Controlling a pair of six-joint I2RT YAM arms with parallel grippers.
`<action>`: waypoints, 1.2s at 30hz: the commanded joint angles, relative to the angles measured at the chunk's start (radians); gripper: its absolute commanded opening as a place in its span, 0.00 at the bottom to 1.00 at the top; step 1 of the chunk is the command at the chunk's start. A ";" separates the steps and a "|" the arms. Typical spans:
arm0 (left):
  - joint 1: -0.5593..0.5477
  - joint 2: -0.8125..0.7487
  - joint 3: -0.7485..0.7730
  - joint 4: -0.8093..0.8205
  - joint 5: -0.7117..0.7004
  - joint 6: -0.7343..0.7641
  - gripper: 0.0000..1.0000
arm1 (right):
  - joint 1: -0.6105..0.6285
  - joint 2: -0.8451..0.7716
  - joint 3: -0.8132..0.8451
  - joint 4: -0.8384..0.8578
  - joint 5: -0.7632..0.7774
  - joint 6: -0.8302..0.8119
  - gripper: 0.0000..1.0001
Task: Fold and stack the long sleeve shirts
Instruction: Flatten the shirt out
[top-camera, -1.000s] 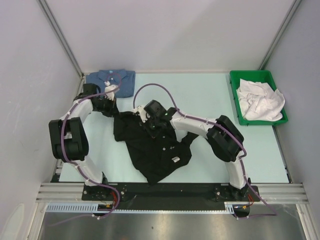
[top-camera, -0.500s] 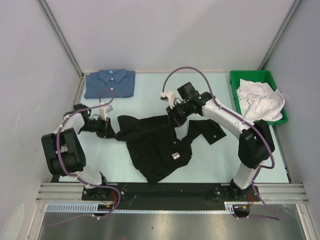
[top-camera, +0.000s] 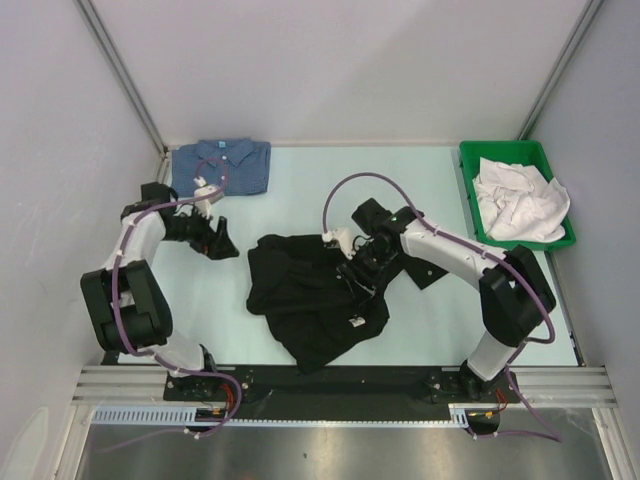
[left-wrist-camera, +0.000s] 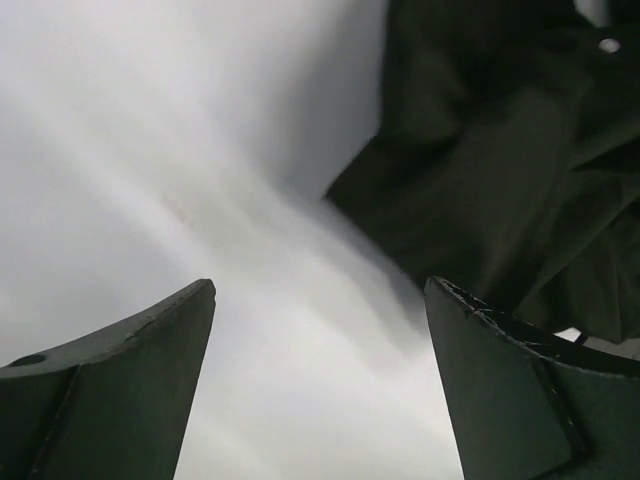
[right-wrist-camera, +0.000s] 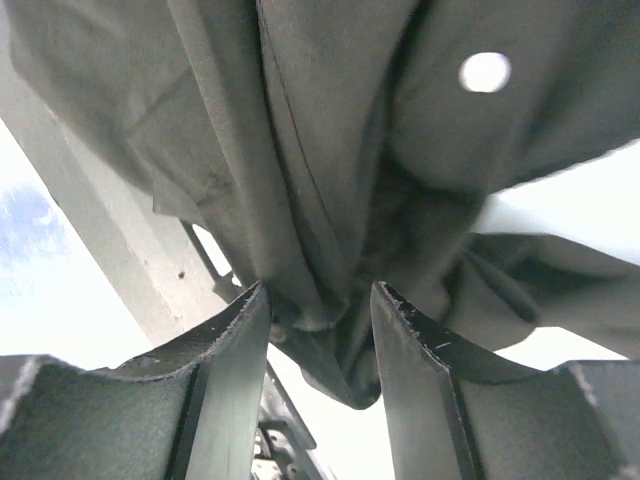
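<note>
The pale green table (top-camera: 420, 200) carries the black shirt (top-camera: 310, 300), which lies rumpled and spread at the middle, nearer the arms' bases than the far edge. One dark part of it trails off to the right, under the right arm. A small white label (top-camera: 353, 320) shows on its near half.

At the far right stands a green bin (top-camera: 505, 146) holding a heap of white cloth (top-camera: 518, 200). At the far left corner the blue shirt (top-camera: 222, 165) lies folded into a neat rectangle, collar up, well apart from the black one.

The right gripper (top-camera: 352, 275) is raised over the upper right part of the black shirt. In the right wrist view its fingers are about half open at a bunched fold of that shirt (right-wrist-camera: 330, 150), which fills the gap at the right gripper (right-wrist-camera: 318, 292) and hangs in creases above it. One pale button (right-wrist-camera: 486, 71) shows on the cloth.

The left gripper (top-camera: 222, 240) sits to the left of the black shirt, with bare table between them, and near the blue shirt. In the left wrist view the left gripper (left-wrist-camera: 320, 290) has its fingers spread wide with nothing between them. The black shirt (left-wrist-camera: 500, 180) lies ahead and to the right of the fingertips, with a button (left-wrist-camera: 608, 44) near the top corner.
</note>
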 joint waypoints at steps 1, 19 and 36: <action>-0.119 -0.104 0.013 0.066 0.046 -0.038 0.91 | -0.022 -0.102 0.026 0.118 0.001 0.092 0.50; -0.624 -0.087 -0.121 0.367 -0.589 -0.104 0.64 | 0.065 -0.008 0.072 0.272 0.117 0.165 0.11; -0.075 -0.445 -0.099 0.223 -0.163 -0.240 0.10 | -0.282 -0.164 0.252 0.209 -0.053 0.170 0.00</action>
